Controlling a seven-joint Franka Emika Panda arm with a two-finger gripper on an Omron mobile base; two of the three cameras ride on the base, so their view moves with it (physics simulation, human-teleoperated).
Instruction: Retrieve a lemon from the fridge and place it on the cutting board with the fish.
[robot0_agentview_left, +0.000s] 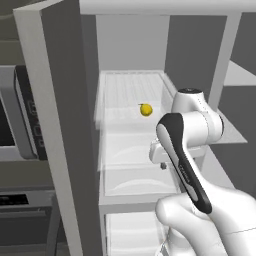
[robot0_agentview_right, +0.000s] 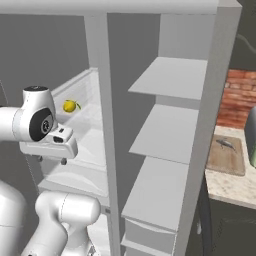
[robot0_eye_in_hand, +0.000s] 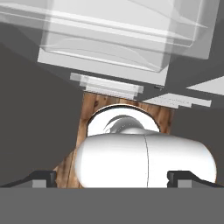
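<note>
The fridge (robot0_agentview_left: 60, 100) is standing wide open, and the lemon (robot0_agentview_left: 146, 109) is sitting on a white upper shelf (robot0_agentview_left: 127, 90) in the left compartment, clear of the arm. In the hand view the gripper (robot0_eye_in_hand: 113, 176) is pointing down past the translucent drawers (robot0_eye_in_hand: 113, 39), its fingertips (robot0_eye_in_hand: 41, 177) spread as wide as they go and gripping nothing. Over on the right, the cutting board (robot0_agentview_right: 227, 156) is lying on the counter (robot0_agentview_right: 225, 187) with the fish (robot0_agentview_right: 226, 145) on top.

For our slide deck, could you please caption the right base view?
Fridge open, lemon on a left shelf, fish waiting on the cutting board at right.
</note>
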